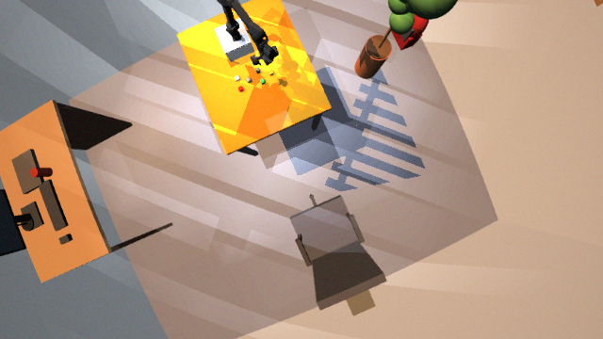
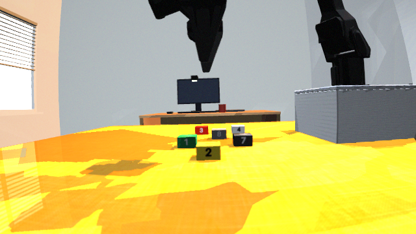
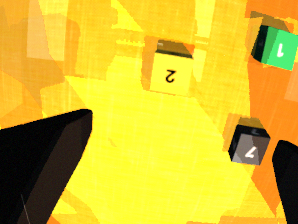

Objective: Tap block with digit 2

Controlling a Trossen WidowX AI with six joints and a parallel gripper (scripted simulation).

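Observation:
The yellow block with the digit 2 (image 1: 271,72) (image 2: 208,152) (image 3: 171,72) sits on the yellow-orange table (image 1: 221,127) (image 2: 292,201). My gripper (image 2: 206,71) (image 3: 188,136) is open and empty, high above the table. In the wrist view the 2 block lies beyond the fingertips, a little left of the middle between them. The dark block with 7 (image 1: 258,71) (image 2: 242,140) (image 3: 250,146) lies near the right finger in that view. The green block with 1 (image 1: 263,81) (image 2: 186,142) (image 3: 281,49) is at the upper right there.
A grey block with 8 (image 1: 249,80) (image 2: 219,134), a red block with 3 (image 1: 241,88) (image 2: 201,130) and a white block with 4 (image 1: 236,78) (image 2: 238,129) stand behind in the exterior view. The arm's pale base box (image 2: 374,114) is at the right there.

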